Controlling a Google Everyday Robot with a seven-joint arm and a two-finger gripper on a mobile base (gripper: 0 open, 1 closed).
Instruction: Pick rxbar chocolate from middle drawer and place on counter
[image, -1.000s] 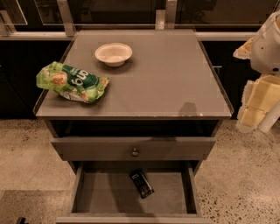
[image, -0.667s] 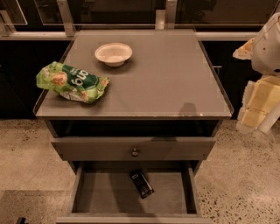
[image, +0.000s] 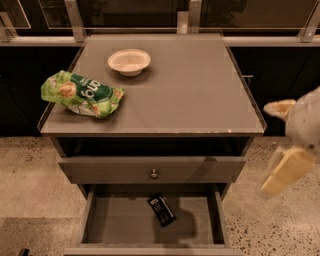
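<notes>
The rxbar chocolate (image: 161, 210) is a small black bar with a white label patch. It lies flat on the floor of the open middle drawer (image: 115, 220), slightly right of centre. The counter (image: 190, 95) is the grey-brown cabinet top above it. My gripper (image: 294, 145) is pale and blurred at the right edge of the view. It hangs off the cabinet's right side, level with the counter's front edge, well above and to the right of the bar and touching nothing.
A green crinkly snack bag (image: 82, 94) lies on the counter's left front. A white bowl (image: 129, 61) stands at the back left. The closed upper drawer front with a round knob (image: 154, 173) overhangs the back of the open drawer. Speckled floor surrounds the cabinet.
My gripper has dropped lower at the right side, from beside the counter's back half to level with its front edge. The bar, bag and bowl have not moved.
</notes>
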